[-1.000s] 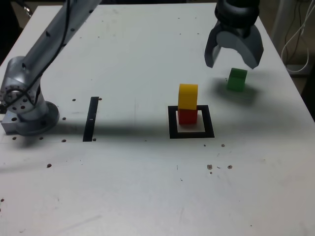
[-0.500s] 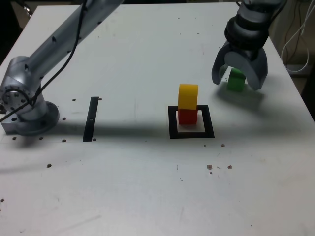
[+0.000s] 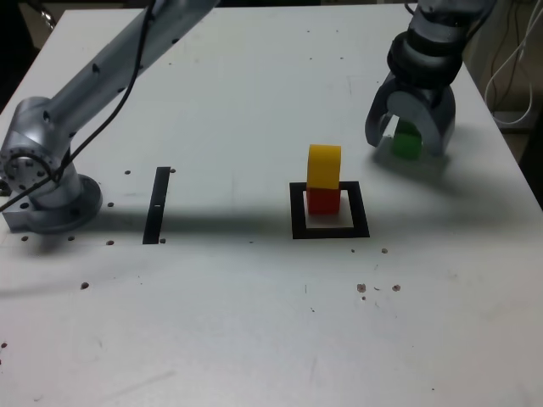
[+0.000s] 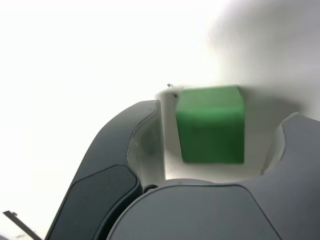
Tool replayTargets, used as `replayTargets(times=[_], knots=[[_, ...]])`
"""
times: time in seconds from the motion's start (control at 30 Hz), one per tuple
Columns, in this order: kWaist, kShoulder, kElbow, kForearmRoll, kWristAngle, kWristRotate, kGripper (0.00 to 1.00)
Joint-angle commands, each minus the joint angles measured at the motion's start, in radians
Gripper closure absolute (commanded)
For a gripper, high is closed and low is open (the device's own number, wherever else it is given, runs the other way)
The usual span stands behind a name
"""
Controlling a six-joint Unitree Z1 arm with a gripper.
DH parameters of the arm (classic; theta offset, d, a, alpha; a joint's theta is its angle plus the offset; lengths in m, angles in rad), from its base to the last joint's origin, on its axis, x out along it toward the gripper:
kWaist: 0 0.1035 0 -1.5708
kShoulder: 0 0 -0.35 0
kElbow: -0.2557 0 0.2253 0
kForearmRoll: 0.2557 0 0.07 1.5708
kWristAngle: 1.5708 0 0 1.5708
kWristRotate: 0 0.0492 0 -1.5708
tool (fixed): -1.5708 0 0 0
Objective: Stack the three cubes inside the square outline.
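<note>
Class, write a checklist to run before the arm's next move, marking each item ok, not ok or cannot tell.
1. Red cube inside the square outline: ok.
2. Yellow cube on top of the red one: ok.
3. Green cube between the open fingers: ok.
4. Fingers closed on the green cube: not ok, gaps show on both sides.
5. Green cube on the stack: not ok, it sits apart from it.
6. Grip firm enough to lift: cannot tell until they close.
</note>
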Motion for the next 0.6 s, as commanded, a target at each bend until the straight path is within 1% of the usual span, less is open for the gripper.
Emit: replayTargets(times=[0.0, 0.1, 0.23, 0.3, 0.37, 0.47, 0.57], knots=[[0.004, 0.009, -0.011, -0.002, 0.001, -0.010, 0.33], [0.004, 0.009, -0.018, -0.002, -0.001, -0.018, 0.39], [0.004, 0.012, -0.020, 0.001, -0.011, -0.021, 0.40], [0.004, 0.015, -0.019, 0.002, -0.020, -0.022, 0.43], [0.004, 0.015, -0.019, 0.003, -0.027, -0.026, 0.49], [0.004, 0.012, -0.018, 0.004, -0.032, -0.037, 0.59], [0.004, 0.012, -0.015, 0.003, -0.033, -0.051, 0.65]])
